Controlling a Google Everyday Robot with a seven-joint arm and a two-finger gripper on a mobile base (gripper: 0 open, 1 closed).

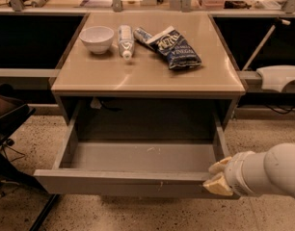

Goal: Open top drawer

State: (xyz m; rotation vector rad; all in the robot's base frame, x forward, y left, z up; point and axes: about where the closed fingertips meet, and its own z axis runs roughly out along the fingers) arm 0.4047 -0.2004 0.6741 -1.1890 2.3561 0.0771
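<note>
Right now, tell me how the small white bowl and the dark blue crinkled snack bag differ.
The small white bowl is round, plain and upright; the dark blue crinkled snack bag is flat, white-lettered and lies slanted. The bowl sits left, the bag right. Both rest on the tan tabletop above the open grey top drawer, the gripper at its front right corner.

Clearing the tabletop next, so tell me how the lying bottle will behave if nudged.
The bottle lies on its side on the smooth tabletop, so a nudge would probably roll it, perhaps into the bowl beside it. It looks plastic, so likely light and not fragile. The gripper is at the open drawer's right front corner.
</note>
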